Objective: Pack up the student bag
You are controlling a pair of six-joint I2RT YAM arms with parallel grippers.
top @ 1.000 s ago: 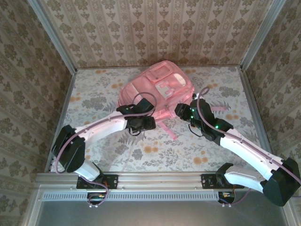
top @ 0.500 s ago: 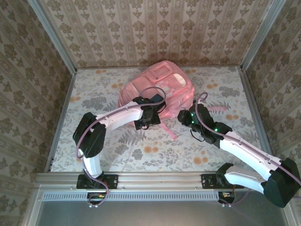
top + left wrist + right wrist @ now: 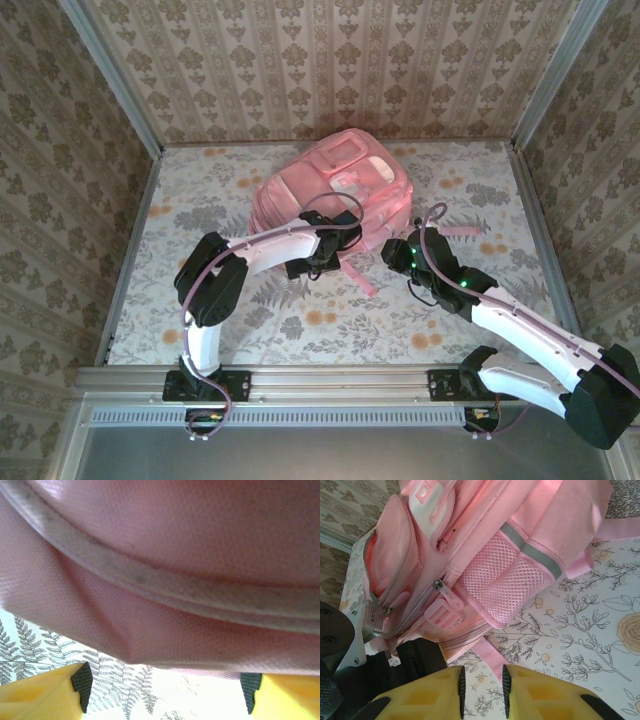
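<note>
While both tools sit at its near edge, the large pink fabric backpack (image 3: 340, 185) lies on the floral-patterned bench (image 3: 200, 210), toward the far wall.
Left tool (image 3: 165, 685): yellow fingers (image 3: 40, 695) wide apart, pink fabric with a grey piped seam (image 3: 165, 587) just beyond, nothing clamped. Right tool (image 3: 482, 687): fingers nearly together, narrow gap, nothing in it; mesh side pocket (image 3: 510, 587) just ahead.

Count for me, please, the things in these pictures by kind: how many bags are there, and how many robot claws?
Large pink fabric backpack: 1
Yellow two-finger robot claws: 2, the left claw and the right claw
Total: 3
</note>
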